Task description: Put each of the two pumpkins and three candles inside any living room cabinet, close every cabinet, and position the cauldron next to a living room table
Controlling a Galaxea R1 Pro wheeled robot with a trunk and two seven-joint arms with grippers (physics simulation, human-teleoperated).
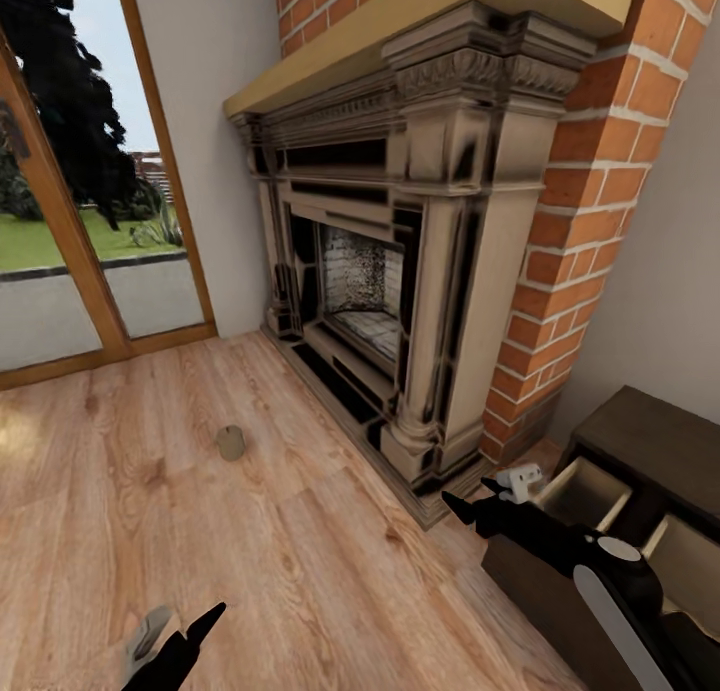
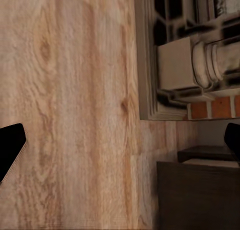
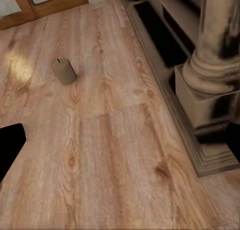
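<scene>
Nearest, at five o'clock: black right tool point(image 1: 478, 499) spread wide and empty over the floor in front of the long dark brown wooden cabinet point(image 1: 655, 441); black left tool point(image 1: 185, 636) at seven o'clock, likewise agape, holding nothing. Stubby tan cylindrical candle point(image 1: 231, 442) upright on the pale plank floor point(image 1: 150, 531) toward eight o'clock, well apart from both. Likely risk: toppling and rolling under a glancing reach.

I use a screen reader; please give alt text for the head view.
A tan candle stands alone on the wood floor before a fireplace. At right, the right gripper hangs open beside a dark cabinet with an open drawer.
</scene>
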